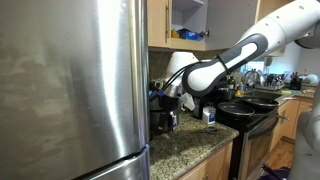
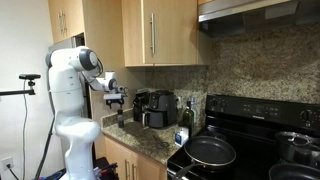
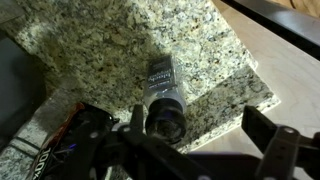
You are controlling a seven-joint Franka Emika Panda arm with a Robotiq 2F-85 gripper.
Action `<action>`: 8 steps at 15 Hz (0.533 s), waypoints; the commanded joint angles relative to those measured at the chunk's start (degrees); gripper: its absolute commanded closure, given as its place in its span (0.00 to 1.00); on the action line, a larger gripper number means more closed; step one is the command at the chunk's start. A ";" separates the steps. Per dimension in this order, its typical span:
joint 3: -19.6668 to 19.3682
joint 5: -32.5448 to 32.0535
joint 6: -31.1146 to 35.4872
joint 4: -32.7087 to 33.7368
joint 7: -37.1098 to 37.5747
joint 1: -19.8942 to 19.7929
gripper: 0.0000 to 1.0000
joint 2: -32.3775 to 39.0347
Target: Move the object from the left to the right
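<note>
A small dark cylindrical shaker with a grey collar and a label (image 3: pixel 164 100) stands on the speckled granite counter (image 3: pixel 110 50), near the counter's edge. My gripper (image 3: pixel 200 135) hangs just above it with its fingers wide apart. The shaker sits close to the left finger in the wrist view and nothing is gripped. In both exterior views the gripper (image 2: pixel 118 100) (image 1: pixel 165 100) hovers low over the counter's end, beside the dark appliances. The shaker itself is hard to make out in the first of those views but visible in the second.
Black appliances (image 2: pixel 155 108) stand against the backsplash. A bottle (image 2: pixel 186 118) and a stove with pans (image 2: pixel 210 150) lie further along. A steel fridge (image 1: pixel 70 90) fills the near side of an exterior view. The counter edge (image 3: pixel 255 95) drops off beside the shaker.
</note>
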 commanded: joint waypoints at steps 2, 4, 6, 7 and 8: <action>0.87 -11.86 4.82 10.24 1.96 -4.18 0.00 10.95; 0.31 -19.16 8.26 14.01 4.26 -4.70 0.00 14.37; -0.82 -24.19 9.52 18.63 4.71 -4.36 0.00 18.57; -0.12 -21.81 7.60 20.51 1.29 -4.44 0.00 20.18; 0.85 -18.72 6.76 22.31 -1.92 -4.92 0.00 21.98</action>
